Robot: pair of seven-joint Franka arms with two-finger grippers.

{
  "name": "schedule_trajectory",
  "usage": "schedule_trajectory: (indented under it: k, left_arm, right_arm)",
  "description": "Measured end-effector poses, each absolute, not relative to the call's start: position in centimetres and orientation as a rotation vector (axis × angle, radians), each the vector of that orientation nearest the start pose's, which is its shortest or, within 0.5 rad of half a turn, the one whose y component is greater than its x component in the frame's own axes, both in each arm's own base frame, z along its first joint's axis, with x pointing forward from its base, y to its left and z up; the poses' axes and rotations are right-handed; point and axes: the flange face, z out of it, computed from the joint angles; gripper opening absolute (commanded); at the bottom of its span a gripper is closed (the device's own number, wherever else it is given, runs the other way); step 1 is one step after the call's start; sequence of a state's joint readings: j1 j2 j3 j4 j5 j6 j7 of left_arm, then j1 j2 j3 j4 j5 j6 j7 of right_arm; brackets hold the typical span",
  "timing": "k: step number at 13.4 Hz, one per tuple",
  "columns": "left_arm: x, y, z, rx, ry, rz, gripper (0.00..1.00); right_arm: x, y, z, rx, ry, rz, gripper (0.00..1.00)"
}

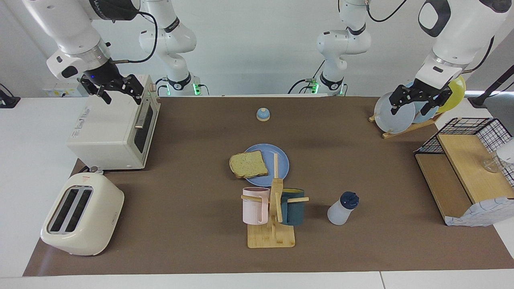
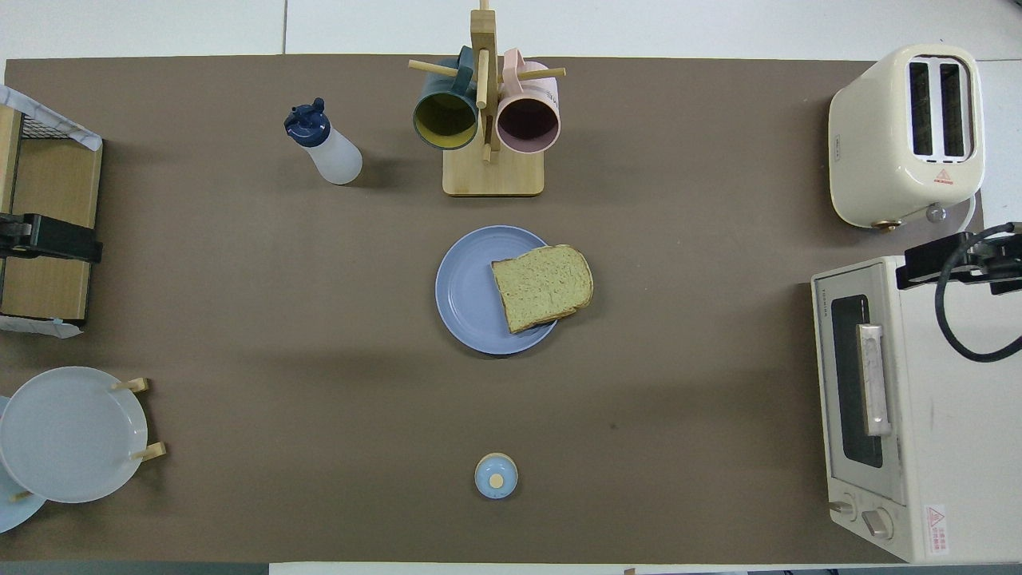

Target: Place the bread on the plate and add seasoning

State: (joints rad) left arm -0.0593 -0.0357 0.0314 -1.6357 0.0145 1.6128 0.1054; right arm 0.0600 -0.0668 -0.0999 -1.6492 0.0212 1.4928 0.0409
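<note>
The bread (image 1: 249, 164) lies flat on the blue plate (image 1: 279, 160) at the middle of the table, with one edge overhanging the rim toward the right arm's end. The seasoning (image 1: 341, 208), a white bottle with a navy cap, stands upright beside the mug tree, farther from the robots than the plate and toward the left arm's end. My left gripper (image 1: 411, 105) hangs open and empty over the wire-and-wood shelf. Above the toaster oven, my right gripper (image 1: 120, 94) is open and empty too.
A wooden mug tree (image 1: 273, 224) with a pink and a teal mug stands just past the plate. A toaster oven (image 1: 112, 132) and toaster (image 1: 82, 214) fill the right arm's end. The plate rack (image 1: 397, 114) and a wire-and-wood shelf (image 1: 466, 168) fill the left arm's end. A small bell (image 1: 263, 114) sits near the robots.
</note>
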Motion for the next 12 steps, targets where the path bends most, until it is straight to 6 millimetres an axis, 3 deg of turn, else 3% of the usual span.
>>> schedule_trajectory:
  k: [6,12]
  left_arm:
    - [54.3,-1.4,61.3,-3.122,0.211,0.081,1.00]
    - [54.8,-1.6,62.4,-3.125,0.213,-0.010,1.00]
  right_arm:
    - [52.4,-2.0,61.7,-3.108,0.124,0.140,1.00]
    - [52.4,-2.0,61.7,-3.108,0.124,0.140,1.00]
